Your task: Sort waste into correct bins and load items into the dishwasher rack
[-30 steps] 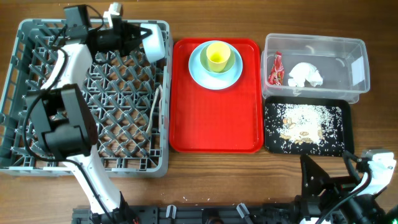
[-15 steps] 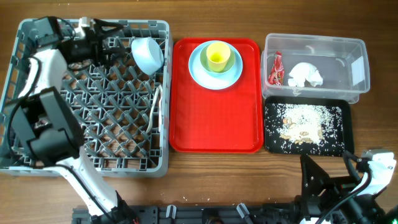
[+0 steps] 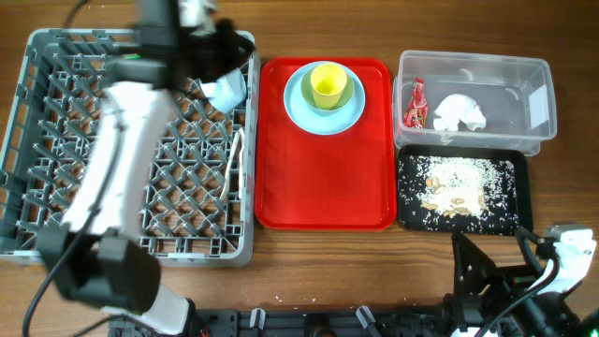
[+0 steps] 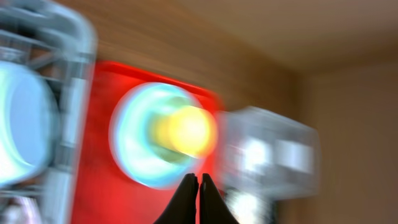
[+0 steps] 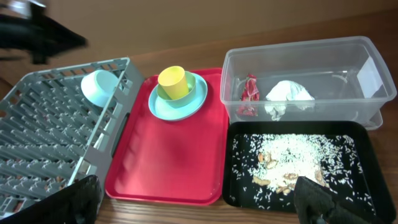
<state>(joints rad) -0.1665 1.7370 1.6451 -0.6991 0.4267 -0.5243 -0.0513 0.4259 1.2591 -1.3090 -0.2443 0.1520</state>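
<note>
Hovering over the far right corner of the dishwasher rack (image 3: 56, 140), the left gripper (image 4: 198, 186) has its fingertips pressed together with nothing between them, though the wrist view is badly smeared. The small bowl (image 3: 227, 89) lies in that same corner of the rack, just beside the gripper.

The next thing to load looks to be the yellow-green cup (image 3: 328, 86), standing upright, mouth up, on the pale blue plate (image 3: 298, 105) at the far end of the red tray (image 3: 323, 187). From the left gripper it lies to the right, just across the rack wall, and the wrist view has the closed tips pointing at it. Being round, the cup offers no long axis to line up with; the jaws must part before reaching for it.

The right gripper (image 5: 199, 200) sits spread wide and empty at the near right edge, well apart from the cup, so the left arm is nearer.
</note>
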